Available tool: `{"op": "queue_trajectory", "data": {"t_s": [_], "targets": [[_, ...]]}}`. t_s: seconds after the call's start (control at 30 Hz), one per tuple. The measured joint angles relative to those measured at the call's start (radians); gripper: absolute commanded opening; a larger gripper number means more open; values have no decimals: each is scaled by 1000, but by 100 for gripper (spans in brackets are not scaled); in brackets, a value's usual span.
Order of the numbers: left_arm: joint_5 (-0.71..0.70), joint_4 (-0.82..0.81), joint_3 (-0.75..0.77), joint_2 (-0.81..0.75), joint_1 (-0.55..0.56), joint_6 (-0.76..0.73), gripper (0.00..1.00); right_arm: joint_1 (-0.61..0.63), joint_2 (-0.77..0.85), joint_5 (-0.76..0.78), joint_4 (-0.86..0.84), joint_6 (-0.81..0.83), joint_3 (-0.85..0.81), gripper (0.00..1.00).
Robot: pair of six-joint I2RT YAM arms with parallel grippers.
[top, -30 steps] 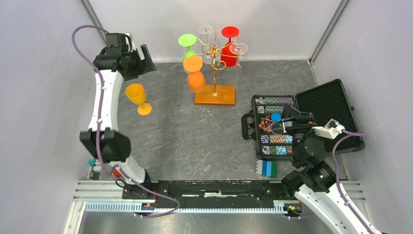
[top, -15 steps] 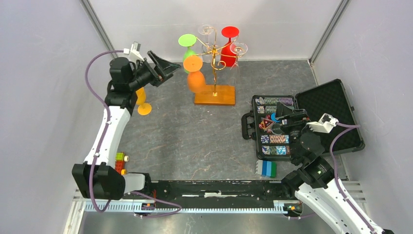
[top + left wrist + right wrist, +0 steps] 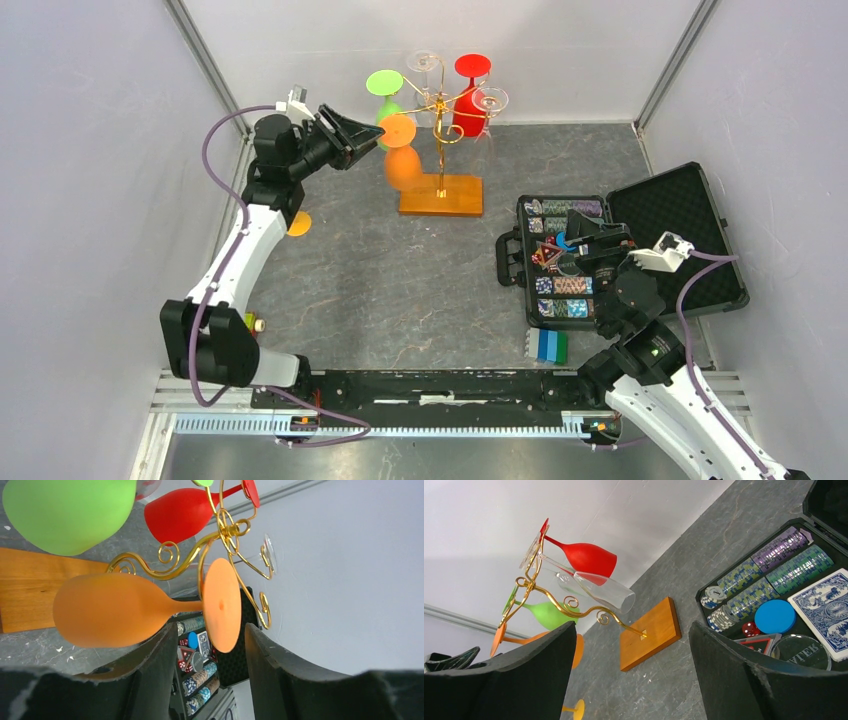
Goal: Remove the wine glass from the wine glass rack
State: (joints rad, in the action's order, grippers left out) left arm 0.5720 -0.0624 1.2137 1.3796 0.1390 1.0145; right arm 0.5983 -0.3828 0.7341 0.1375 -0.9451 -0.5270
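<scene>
Grasp step: left gripper [image 3: 210, 630], spread, brackets the wine glass [image 3: 110, 610] foot — apparently untouched; next, pinch the foot. Then unhook.

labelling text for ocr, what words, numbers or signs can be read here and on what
"ATER": on the clear round disc in the open black case; any letters before these are not legible.
Striped poker chips in rows: marks too small to read.
Blue patterned playing cards: no text readable.
Nothing else carries readable text.
</scene>
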Motion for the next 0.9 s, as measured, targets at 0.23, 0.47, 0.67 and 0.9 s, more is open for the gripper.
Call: {"op": "queue_trajectory", "data": {"t_s": [0.23,0.47,0.67,0.9], "targets": [[-13,-30,0,39,5,44,36,0,0,4,0,0,0,87],[6,-84,0,66,11,98,23,0,-1,4,0,-1,0,86],[17,-101,0,79,14,137,5,0,-1,4,0,-1,0,86],[26,-116,0,77,14,159,2,0,3,5,0,-2,0,86]]}}
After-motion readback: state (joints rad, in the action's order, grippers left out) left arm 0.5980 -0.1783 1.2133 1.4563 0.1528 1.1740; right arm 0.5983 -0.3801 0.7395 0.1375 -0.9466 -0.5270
